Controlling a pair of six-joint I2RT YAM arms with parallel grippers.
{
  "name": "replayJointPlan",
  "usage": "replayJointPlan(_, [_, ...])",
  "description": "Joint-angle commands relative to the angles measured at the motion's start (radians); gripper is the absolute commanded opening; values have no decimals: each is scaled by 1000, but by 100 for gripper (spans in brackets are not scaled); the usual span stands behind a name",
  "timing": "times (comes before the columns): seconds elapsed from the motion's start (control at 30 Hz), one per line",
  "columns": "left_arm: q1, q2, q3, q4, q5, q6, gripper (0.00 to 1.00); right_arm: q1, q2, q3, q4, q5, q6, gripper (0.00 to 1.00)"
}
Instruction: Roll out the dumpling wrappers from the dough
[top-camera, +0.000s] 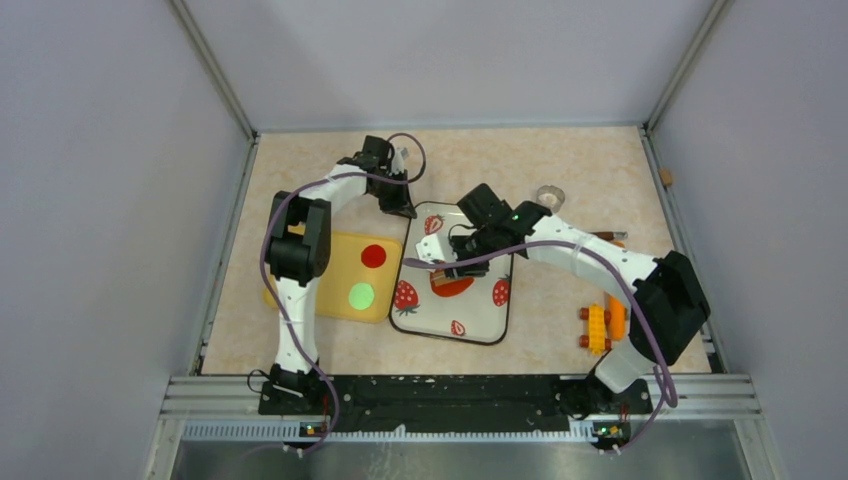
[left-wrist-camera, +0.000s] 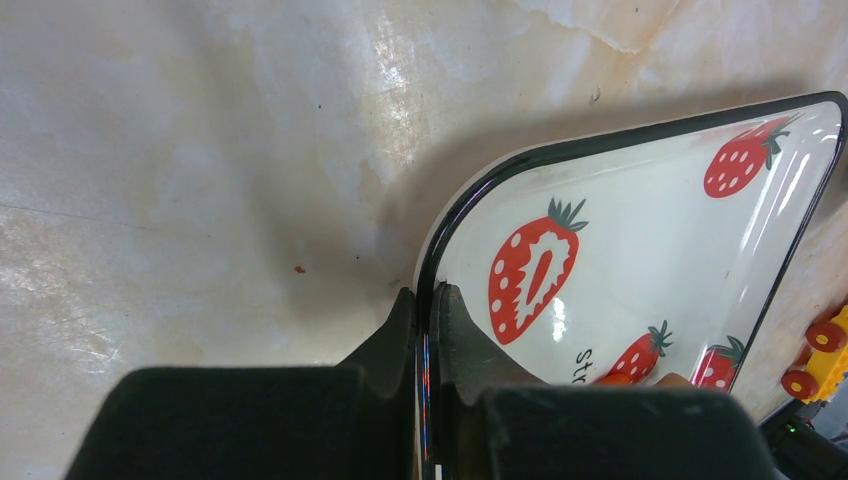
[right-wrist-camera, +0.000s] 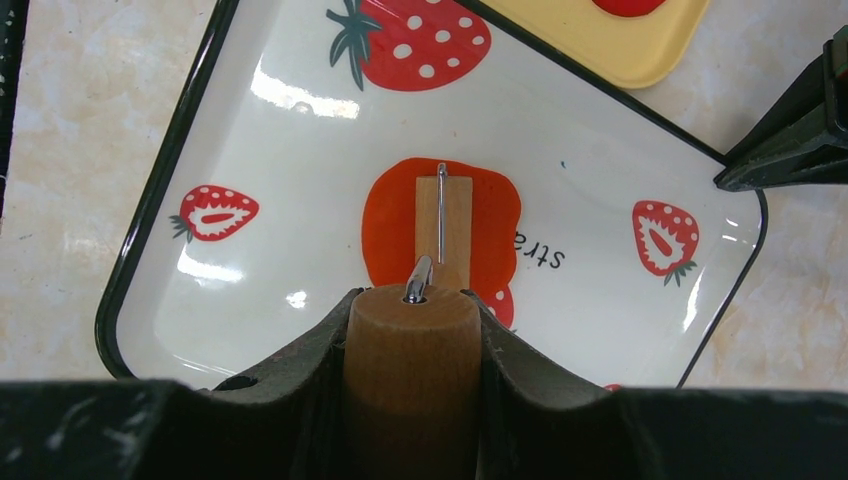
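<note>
The dough (top-camera: 456, 287) is a flattened orange-red blob on the strawberry-print tray (top-camera: 480, 312). My right gripper (top-camera: 450, 268) is shut on the wooden handle (right-wrist-camera: 412, 345) of a small roller. The roller's head (right-wrist-camera: 443, 225) lies on the dough (right-wrist-camera: 385, 225). My left gripper (top-camera: 403, 208) is shut on the tray's dark rim (left-wrist-camera: 424, 300) at its far left corner. Two dumpling wrappers, one red (top-camera: 373, 255) and one green (top-camera: 361, 296), lie on the yellow board (top-camera: 335, 270) left of the tray.
A metal ring cutter (top-camera: 550, 195) lies on the table behind the right arm. Yellow and orange toy blocks (top-camera: 600, 326) sit at the right near the right arm's base. White walls close in the table on three sides.
</note>
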Motion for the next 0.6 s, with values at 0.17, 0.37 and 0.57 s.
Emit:
replayJointPlan(0.17, [50, 52, 16, 22, -146, 44, 0, 43, -8, -69, -295, -184, 77, 0])
replayJointPlan(0.37, [55, 59, 27, 21, -143, 41, 0, 51, -34, -101, -287, -181, 110, 0])
replayJointPlan(0.57, [57, 55, 17, 23, -133, 35, 0, 55, -50, -125, -276, -165, 139, 0])
